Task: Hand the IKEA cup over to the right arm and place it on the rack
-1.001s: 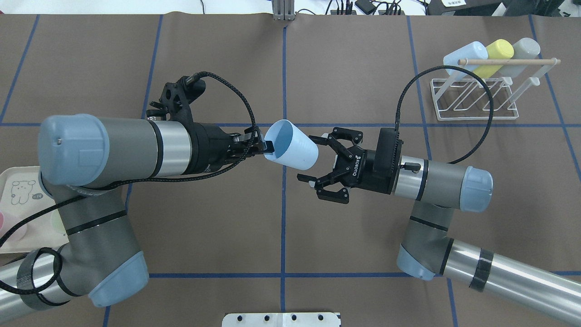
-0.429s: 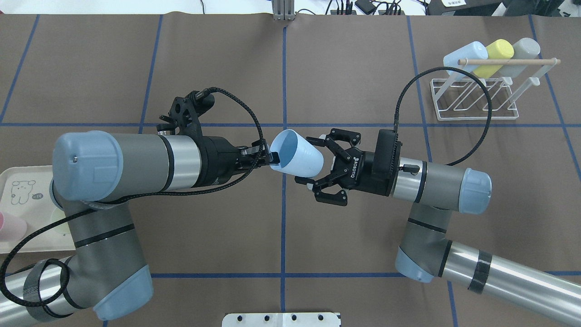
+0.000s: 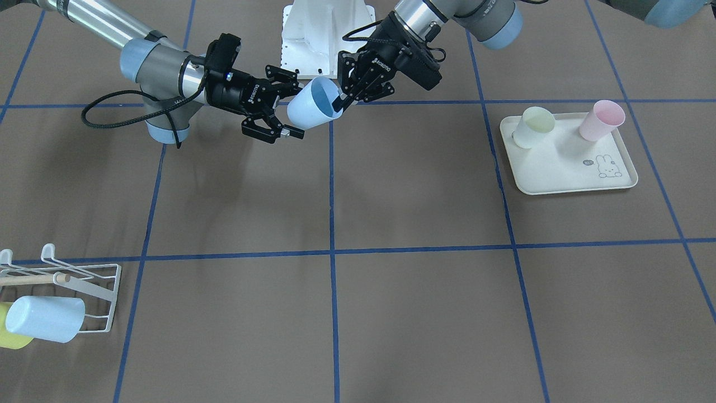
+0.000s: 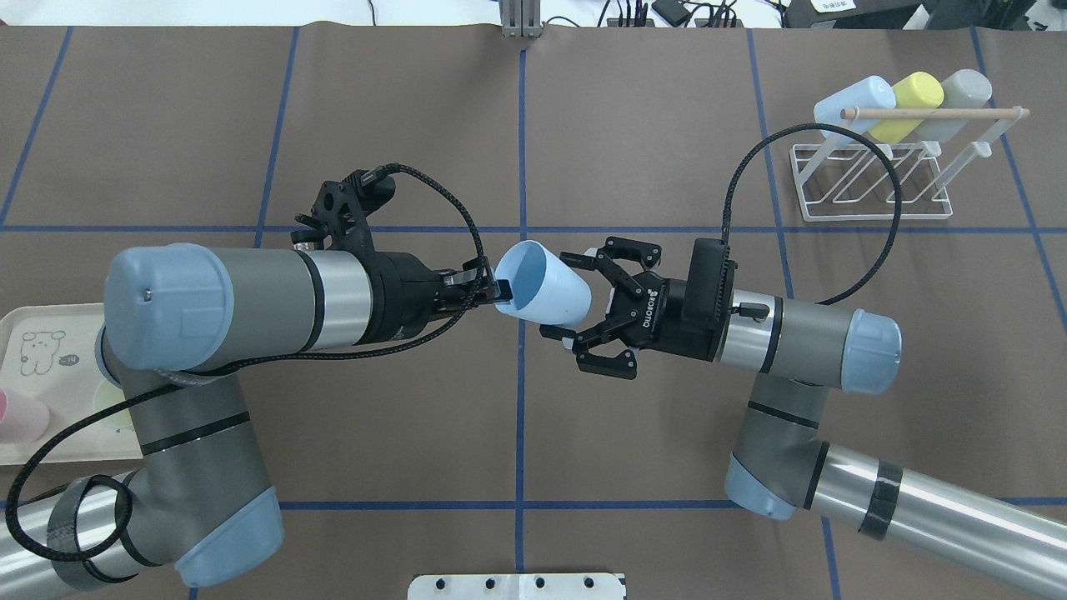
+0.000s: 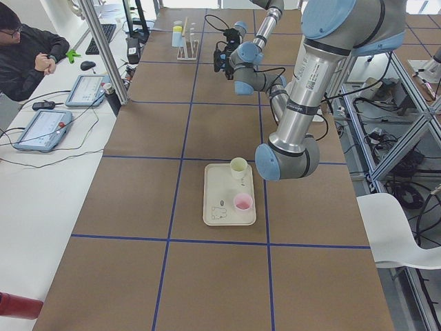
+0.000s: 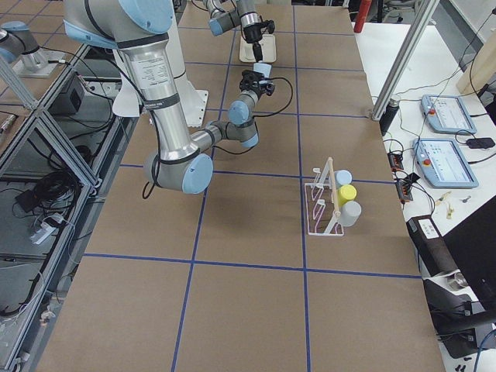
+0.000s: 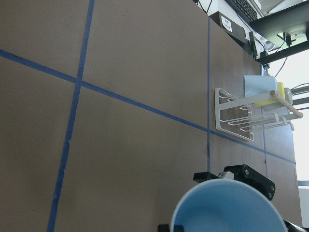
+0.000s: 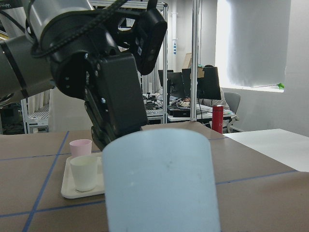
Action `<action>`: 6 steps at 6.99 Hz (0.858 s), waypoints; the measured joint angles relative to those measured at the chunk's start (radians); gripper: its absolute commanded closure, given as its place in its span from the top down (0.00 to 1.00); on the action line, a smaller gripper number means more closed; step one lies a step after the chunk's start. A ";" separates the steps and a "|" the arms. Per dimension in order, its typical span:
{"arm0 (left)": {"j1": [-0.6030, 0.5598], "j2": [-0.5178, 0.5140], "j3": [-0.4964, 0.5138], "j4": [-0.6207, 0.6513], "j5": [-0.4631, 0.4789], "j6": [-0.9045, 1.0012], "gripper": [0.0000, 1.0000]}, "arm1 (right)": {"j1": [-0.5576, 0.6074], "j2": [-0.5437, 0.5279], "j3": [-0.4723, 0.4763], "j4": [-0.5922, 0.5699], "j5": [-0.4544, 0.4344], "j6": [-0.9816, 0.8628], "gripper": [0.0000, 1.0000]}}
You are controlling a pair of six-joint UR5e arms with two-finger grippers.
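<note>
A light-blue IKEA cup (image 4: 542, 292) hangs on its side above the table's middle, mouth toward my left arm. My left gripper (image 4: 492, 290) is shut on its rim, one finger inside the mouth. My right gripper (image 4: 560, 293) is open, its fingers spread on either side of the cup's base without closing on it. The front view shows the same: cup (image 3: 313, 109), left gripper (image 3: 342, 101), right gripper (image 3: 293, 109). The cup's base fills the lower middle of the right wrist view (image 8: 159, 183). The white wire rack (image 4: 871, 179) with its wooden dowel stands at the far right.
The rack holds light-blue (image 4: 854, 100), yellow (image 4: 913, 96) and grey (image 4: 959, 92) cups. A cream rabbit-print tray (image 3: 565, 168) on my left carries a pale yellow cup (image 3: 534, 126) and a pink cup (image 3: 601, 119). An operator (image 5: 27, 48) sits beyond the table.
My left arm has carried the cup a little right and down. My right gripper has barely moved, and its open fingers now straddle the cup's base.
</note>
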 measured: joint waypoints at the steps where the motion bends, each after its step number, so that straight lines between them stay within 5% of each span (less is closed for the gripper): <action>1: 0.000 -0.001 0.000 -0.001 0.001 0.000 0.00 | 0.000 0.000 0.000 0.000 0.000 0.000 0.88; 6: -0.001 -0.001 0.002 -0.001 0.003 0.000 0.00 | -0.004 -0.001 -0.003 0.000 0.000 0.000 0.77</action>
